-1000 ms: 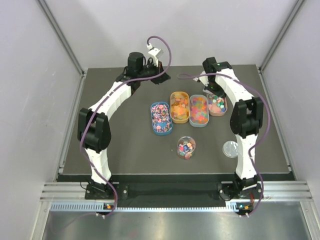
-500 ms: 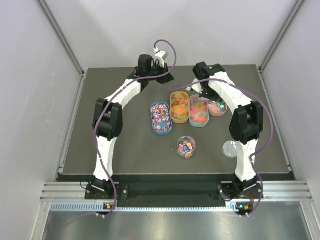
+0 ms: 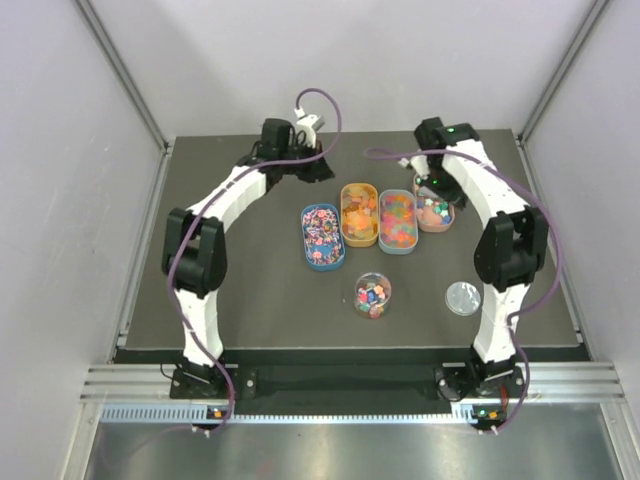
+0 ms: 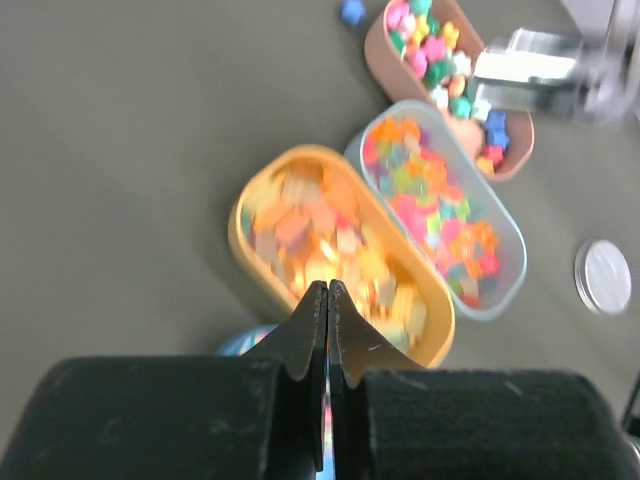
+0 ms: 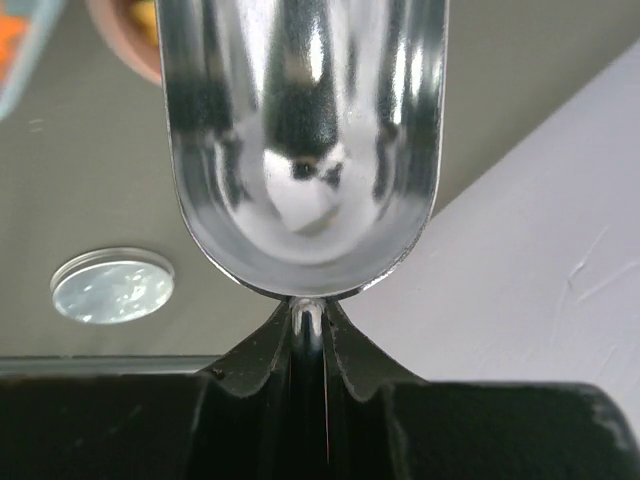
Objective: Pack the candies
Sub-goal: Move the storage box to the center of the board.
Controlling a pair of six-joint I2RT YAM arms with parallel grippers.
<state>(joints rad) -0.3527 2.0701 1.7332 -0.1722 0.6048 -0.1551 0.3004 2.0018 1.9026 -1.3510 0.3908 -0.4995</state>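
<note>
The candies fill four oval trays in a row: a blue tray (image 3: pixel 322 237), an orange tray (image 3: pixel 359 213), a pale blue tray (image 3: pixel 397 221) and a pink tray (image 3: pixel 435 212). More candies (image 3: pixel 373 295) sit in a clear round cup nearer the arms. My left gripper (image 3: pixel 318 170) hangs behind the orange tray (image 4: pixel 340 250), shut with nothing between its fingers. My right gripper (image 3: pixel 430 188) is shut on the handle of a metal scoop (image 5: pixel 300 140), whose bowl looks empty. The scoop (image 4: pixel 530 70) hovers over the pink tray (image 4: pixel 440 60).
A clear round lid (image 3: pixel 461 297) lies flat on the dark mat to the right of the cup. One loose blue candy (image 4: pixel 351 12) lies on the mat beside the pink tray. Pale walls close in the mat on three sides.
The right arm carried the scoop from above the pale blue tray back right to above the pink tray. The left arm's elbow swung left; its shut gripper stayed behind the orange tray.
</note>
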